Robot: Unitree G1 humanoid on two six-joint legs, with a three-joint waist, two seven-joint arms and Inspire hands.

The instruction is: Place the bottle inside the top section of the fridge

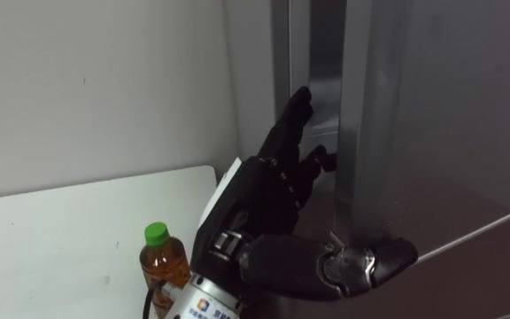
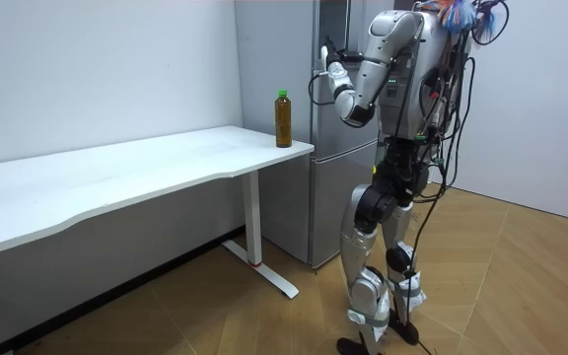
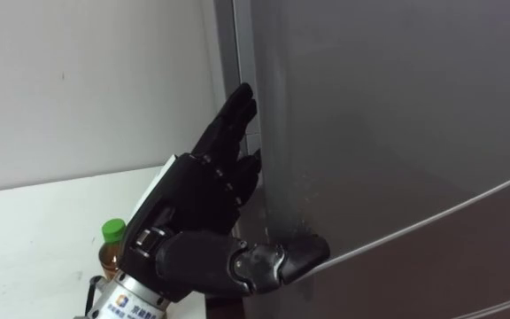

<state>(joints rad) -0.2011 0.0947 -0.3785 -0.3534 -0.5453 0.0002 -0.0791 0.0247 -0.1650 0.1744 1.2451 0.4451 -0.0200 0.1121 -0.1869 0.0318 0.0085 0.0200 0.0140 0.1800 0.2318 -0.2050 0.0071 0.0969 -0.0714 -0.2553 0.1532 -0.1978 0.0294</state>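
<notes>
The bottle (image 1: 163,262) holds amber liquid under a green cap and stands upright on the white table (image 1: 60,239), at the corner beside the fridge. My left hand (image 1: 264,190) is raised above it with its back to the left. Its fingers are straight and point up into the recess along the left edge of the grey upper fridge door (image 1: 450,115), and the thumb lies across the door's front. Nothing is in the hand. The room view has me standing upright facing the fridge (image 2: 328,158), left hand (image 2: 335,77) at the door's edge, the bottle (image 2: 283,118) a little lower and nearer the wall.
A seam (image 1: 494,221) divides the upper door from the lower one. A white wall (image 1: 96,80) rises behind the table. The long table (image 2: 116,177) runs toward the room view's left, and wooden floor (image 2: 521,286) lies open behind me.
</notes>
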